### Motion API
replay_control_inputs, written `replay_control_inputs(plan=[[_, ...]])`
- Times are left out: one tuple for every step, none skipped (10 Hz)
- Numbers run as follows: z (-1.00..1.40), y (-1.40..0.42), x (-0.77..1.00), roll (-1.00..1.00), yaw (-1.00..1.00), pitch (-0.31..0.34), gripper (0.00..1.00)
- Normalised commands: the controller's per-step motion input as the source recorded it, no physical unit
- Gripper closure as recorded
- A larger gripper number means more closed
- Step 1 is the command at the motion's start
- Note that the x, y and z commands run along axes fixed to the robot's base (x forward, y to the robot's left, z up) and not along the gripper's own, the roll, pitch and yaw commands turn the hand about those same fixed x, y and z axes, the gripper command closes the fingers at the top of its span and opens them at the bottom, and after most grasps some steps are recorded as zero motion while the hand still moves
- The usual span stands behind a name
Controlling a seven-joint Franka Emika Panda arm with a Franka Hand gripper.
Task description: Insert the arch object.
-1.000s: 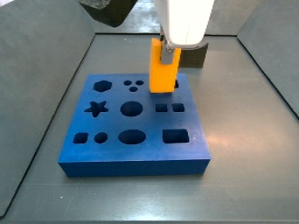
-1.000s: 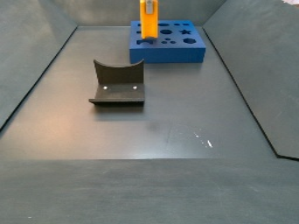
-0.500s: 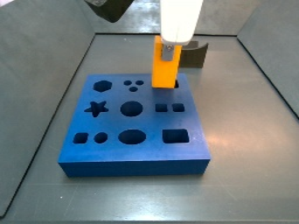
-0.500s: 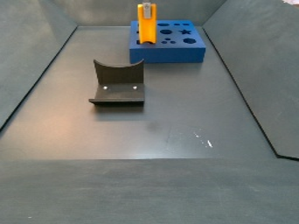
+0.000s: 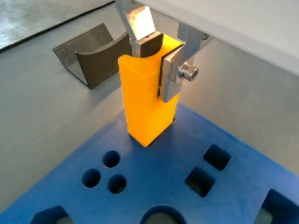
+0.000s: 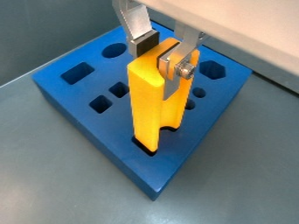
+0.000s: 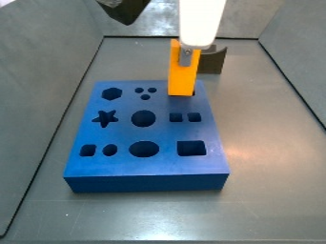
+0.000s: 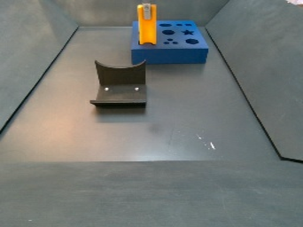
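The gripper [image 7: 188,50] is shut on the arch object [image 7: 184,74], a bright orange, tall block held upright. Its silver fingers [image 6: 176,63] clamp the block's upper end in both wrist views. The block's lower end [image 6: 152,140] meets the blue board [image 7: 128,164] at a hole near the board's far edge; how deep it sits I cannot tell. In a wrist view the block [image 5: 146,96] stands at the board's edge [image 5: 70,179]. In a side view the block [image 8: 147,27] and gripper [image 8: 147,6] stand over the board's left end [image 8: 190,55].
The board has several holes: a star [image 7: 106,118], circles [image 7: 144,118] and squares [image 7: 192,148]. The fixture [image 8: 119,86] stands on the grey floor away from the board; it also shows behind the block [image 5: 91,52] [image 7: 215,60]. Grey walls ring the floor.
The gripper and the orange block have shifted slightly toward the board's far edge. The grip is unchanged.
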Motion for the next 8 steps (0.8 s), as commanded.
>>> replay_control_inputs(plan=[[-0.13,-0.06,0.21,0.02,0.28,0.007,1.00],[-0.16,0.00,0.13,0.00,0.27,0.000,1.00],[-0.21,0.00,0.00,0.00,0.17,-0.019,1.00],[-0.26,0.00,0.00,-0.02,0.00,-0.063,1.00],[-0.31,0.00,0.00,-0.04,-0.19,-0.097,1.00],[-0.30,0.00,0.02,-0.01,-0.29,-0.090,1.00],[-0.29,0.00,0.04,-0.01,-0.29,-0.083,1.00],[-0.25,0.00,0.06,-0.03,-0.27,-0.074,1.00]])
